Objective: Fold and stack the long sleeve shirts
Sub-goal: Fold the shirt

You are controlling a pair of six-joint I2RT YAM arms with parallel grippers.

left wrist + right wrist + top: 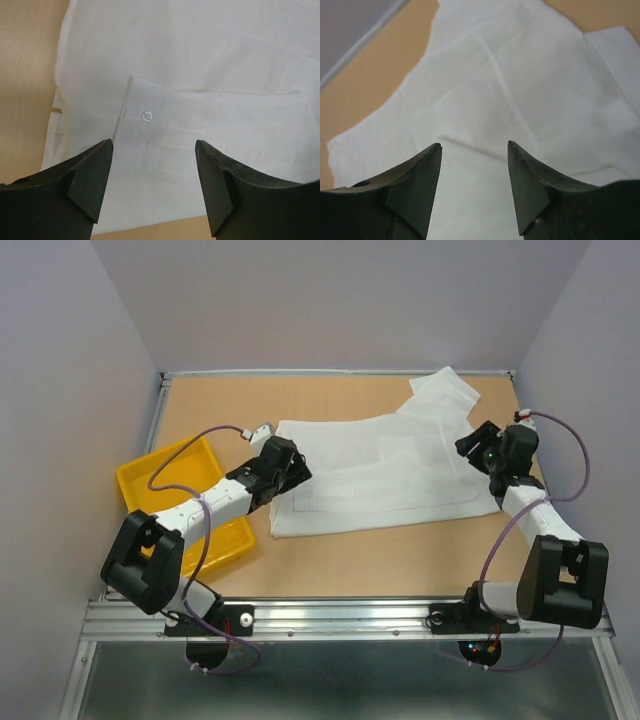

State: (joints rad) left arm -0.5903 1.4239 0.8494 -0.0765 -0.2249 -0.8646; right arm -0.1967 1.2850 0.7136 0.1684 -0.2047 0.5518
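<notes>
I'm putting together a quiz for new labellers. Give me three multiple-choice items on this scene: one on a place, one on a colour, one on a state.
1. In the top view, where is the tray relative to the shirt?
A. To its left
B. On top of it
C. At the far right corner

2. What colour is the tray?
A. Blue
B. Yellow
C. Green

3. How do the jaws of the left gripper stand?
A. Shut on a sleeve
B. Open, holding nothing
C. Shut on the tray rim

Answers:
1 A: the tray lies by the left arm, left of the shirt's edge.
2 B: it is plainly yellow against the tan table.
3 B: the left wrist view shows a wide gap between the fingers, with shirt cloth lying flat beyond.
</notes>
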